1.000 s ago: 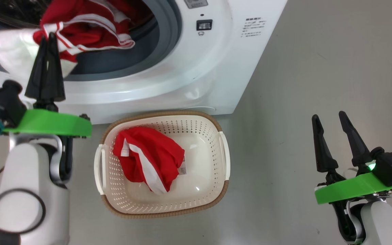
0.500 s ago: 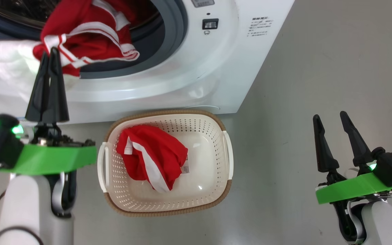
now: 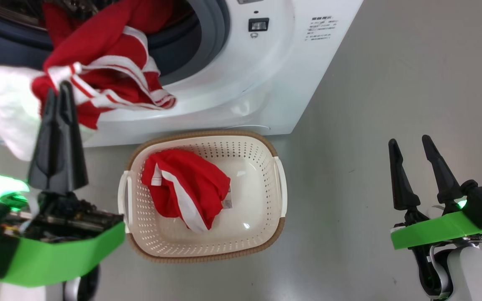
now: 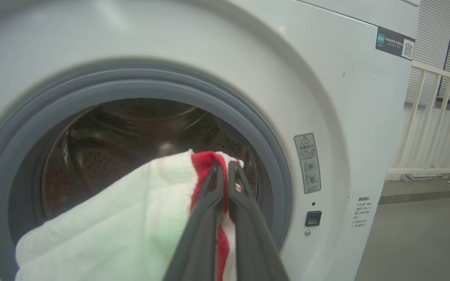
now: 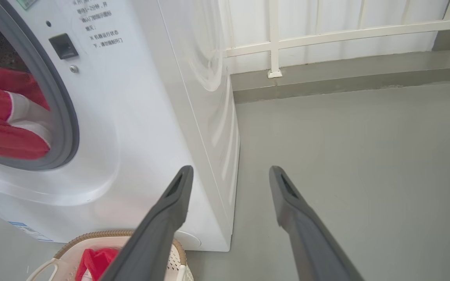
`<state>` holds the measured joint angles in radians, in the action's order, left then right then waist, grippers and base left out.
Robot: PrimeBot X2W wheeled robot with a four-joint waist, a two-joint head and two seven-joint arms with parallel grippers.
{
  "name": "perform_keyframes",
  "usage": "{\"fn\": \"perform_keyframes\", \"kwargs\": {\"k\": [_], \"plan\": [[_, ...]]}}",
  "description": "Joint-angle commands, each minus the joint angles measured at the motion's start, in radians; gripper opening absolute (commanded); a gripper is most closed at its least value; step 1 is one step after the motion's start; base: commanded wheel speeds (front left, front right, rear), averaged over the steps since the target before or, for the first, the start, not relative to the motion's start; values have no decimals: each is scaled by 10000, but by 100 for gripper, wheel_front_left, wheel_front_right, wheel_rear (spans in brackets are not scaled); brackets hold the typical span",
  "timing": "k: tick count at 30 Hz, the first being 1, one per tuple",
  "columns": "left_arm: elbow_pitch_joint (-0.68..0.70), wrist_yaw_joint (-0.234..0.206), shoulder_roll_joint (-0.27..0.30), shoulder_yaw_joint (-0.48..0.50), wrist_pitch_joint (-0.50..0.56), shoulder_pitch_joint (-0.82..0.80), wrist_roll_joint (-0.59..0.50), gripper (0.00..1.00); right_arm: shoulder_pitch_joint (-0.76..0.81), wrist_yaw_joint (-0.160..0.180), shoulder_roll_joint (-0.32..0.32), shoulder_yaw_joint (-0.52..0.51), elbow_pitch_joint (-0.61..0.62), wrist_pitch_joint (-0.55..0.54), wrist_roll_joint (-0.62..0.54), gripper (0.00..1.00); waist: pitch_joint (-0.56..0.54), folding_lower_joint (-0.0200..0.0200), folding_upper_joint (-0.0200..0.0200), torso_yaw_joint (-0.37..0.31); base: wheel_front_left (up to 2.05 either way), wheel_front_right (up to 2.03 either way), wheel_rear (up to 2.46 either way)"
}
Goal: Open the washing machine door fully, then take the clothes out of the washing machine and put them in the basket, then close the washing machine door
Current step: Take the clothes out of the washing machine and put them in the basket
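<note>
The white washing machine [image 3: 245,92] fills the top of the head view, its grey gasket [image 4: 272,148] and steel drum [image 4: 104,144] exposed; the door is out of view. My left gripper [image 3: 59,90] is shut on a red and white garment [image 3: 107,83] that hangs out over the machine's lip, its white panel [image 4: 104,230] draped left. Below the machine on the floor stands the cream basket [image 3: 262,200], holding another red garment [image 3: 186,188]. My right gripper [image 3: 410,140] stands open at the lower right, well clear of the basket, with nothing between its fingers [image 5: 170,207].
Grey floor [image 3: 391,83] stretches to the right of the machine and basket. A white railing [image 5: 326,35] and low kerb run behind the machine's right side.
My left gripper has pulled back toward me with the garment, drawing it out of the drum and over the machine's lower lip. The right arm has stayed put.
</note>
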<state>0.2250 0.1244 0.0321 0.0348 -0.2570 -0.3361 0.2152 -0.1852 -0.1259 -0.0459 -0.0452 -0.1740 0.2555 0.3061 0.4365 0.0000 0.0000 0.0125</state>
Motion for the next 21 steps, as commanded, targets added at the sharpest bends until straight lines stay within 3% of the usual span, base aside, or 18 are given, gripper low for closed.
{"fn": "perform_keyframes", "kwargs": {"k": [1, 7, 21], "plan": [[157, 62, 183, 167, -47, 266, 91, 0, 63, -48, -43, 208, 246, 63, -94, 100, 61, 0, 0, 31, 0, 0, 0], [-663, 62, 182, -130, -47, 333, 90, 0, -68, -48, -43, 291, 237, 63, -74, 100, 205, 0, 0, -10, 0, 0, 0], [-4912, 63, 605, -997, -47, -548, 75, 0, -375, -48, -43, 472, 301, 63, 160, 100, 1041, 0, 0, -333, 0, 0, 0]]}}
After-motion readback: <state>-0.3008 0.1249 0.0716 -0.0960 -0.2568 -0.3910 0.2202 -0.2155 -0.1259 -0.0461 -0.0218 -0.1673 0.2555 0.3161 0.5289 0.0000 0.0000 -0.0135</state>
